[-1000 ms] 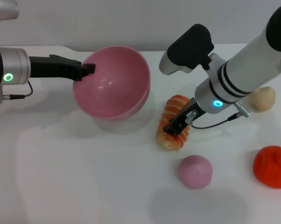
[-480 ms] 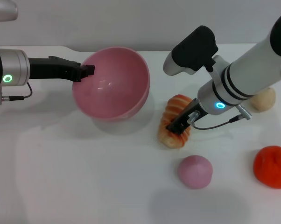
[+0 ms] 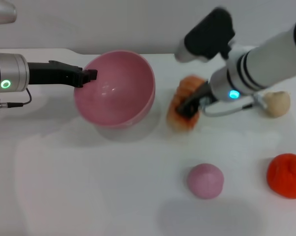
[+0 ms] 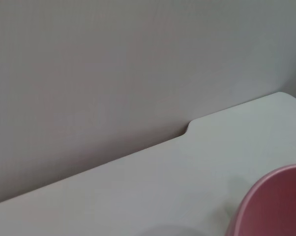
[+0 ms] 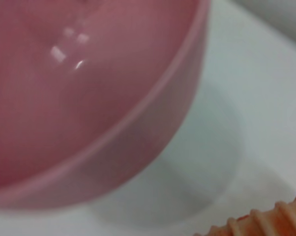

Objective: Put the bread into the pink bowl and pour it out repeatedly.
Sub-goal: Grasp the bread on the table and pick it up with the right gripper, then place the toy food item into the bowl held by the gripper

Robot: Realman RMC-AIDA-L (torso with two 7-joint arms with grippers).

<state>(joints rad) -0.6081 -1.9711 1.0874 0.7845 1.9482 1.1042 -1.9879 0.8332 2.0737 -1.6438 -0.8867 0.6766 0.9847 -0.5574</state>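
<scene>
No brand, label or writing was legible on any item. The bowl [image 3: 114, 88], pink and glossy, was held tilted above the far left-centre of the white table [image 3: 89, 187], its mouth turned up and slightly toward the near side; its interior held nothing, showing only highlights. The left gripper [image 3: 89, 75] reached in from the left, its dark fingers closed on the bowl's far-left rim. In the left wrist view only a pink edge of the bowl [image 4: 273, 204] appeared against the table and the grey wall [image 4: 113, 64].

The bread [image 3: 183, 103], an orange-red and cream ridged loaf, hung just right of the bowl, apart from its rim and outside it, blurred, with a faint shadow on the table beneath. The right gripper [image 3: 192, 104] clamped the loaf across its middle, the white right arm descending from the far right. The right wrist view showed the bowl's outer wall [image 5: 138, 142] close by, with a ridged end of the bread [image 5: 266, 223] at one corner.

Three further items lay on the table: a beige lump [image 3: 277, 103] at the far right, partly behind the right arm; a pink ball [image 3: 205, 180] near centre-right; and an orange-red lump [image 3: 287, 175] at the near right edge, well apart from the ball.
</scene>
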